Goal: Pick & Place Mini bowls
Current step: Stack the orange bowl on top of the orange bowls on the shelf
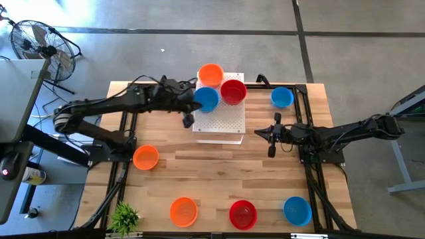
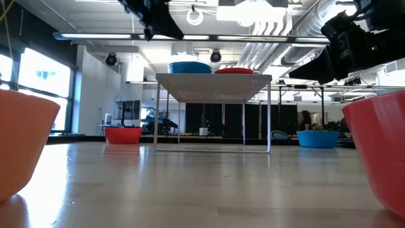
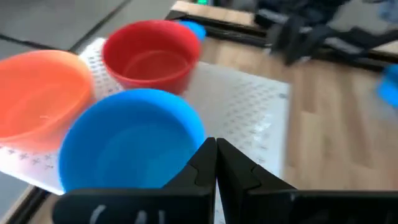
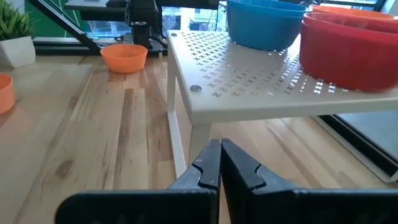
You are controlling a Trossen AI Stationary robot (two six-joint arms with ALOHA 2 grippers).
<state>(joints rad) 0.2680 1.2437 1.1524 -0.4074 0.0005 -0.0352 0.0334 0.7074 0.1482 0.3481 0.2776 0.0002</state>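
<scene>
Three mini bowls stand on the white perforated board point(image 1: 222, 119): an orange one point(image 1: 210, 74), a red one point(image 1: 233, 91) and a blue one point(image 1: 206, 99). Six more rest on the table: blue point(image 1: 282, 97), orange point(image 1: 145, 157), orange point(image 1: 183, 211), red point(image 1: 243, 214), blue point(image 1: 297, 210), red. My left gripper point(image 1: 188, 120) is shut and hovers over the board's left edge beside the blue bowl point(image 3: 130, 140), holding nothing. My right gripper point(image 1: 271, 137), shut as well point(image 4: 221, 155), hangs above the table just right of the board point(image 4: 267, 87).
The board stands on thin legs above the tabletop point(image 2: 212, 88). A small potted plant point(image 1: 124, 217) sits at the near left corner. Black frame rails point(image 1: 312, 166) run along both sides of the table. Bare wood lies between the board and the near row of bowls.
</scene>
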